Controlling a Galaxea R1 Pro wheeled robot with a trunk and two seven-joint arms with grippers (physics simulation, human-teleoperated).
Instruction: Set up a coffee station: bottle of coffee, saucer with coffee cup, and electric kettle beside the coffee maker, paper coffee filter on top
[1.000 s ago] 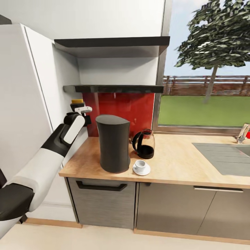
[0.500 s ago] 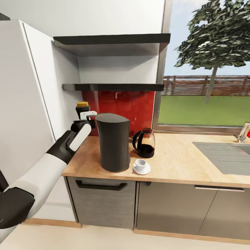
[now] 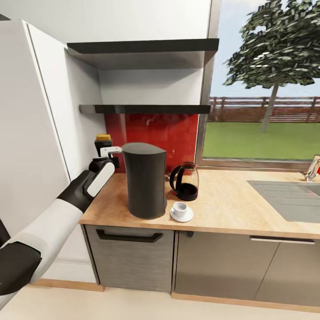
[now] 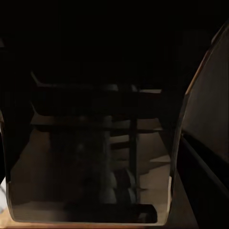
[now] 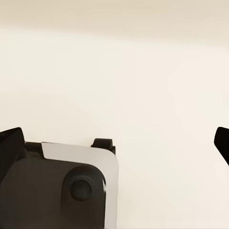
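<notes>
Holding the bottle [image 3: 103, 146] by its dark body, left gripper [image 3: 108, 153] closed on it above the counter's [image 3: 231, 205] left rear corner, yellow cap up. Seen just left of the coffee maker [image 3: 144, 180], apart from it. Found right of the maker: kettle [image 3: 185, 182], dark liquid in its base; in front of the kettle, cup [image 3: 180, 208] seated on saucer [image 3: 182, 215]. Noted sink [image 3: 289, 198] at far right. Right gripper [image 5: 117, 143]: dark fingertips [image 5: 10, 143] spread wide, nothing between them, pale floor behind.
</notes>
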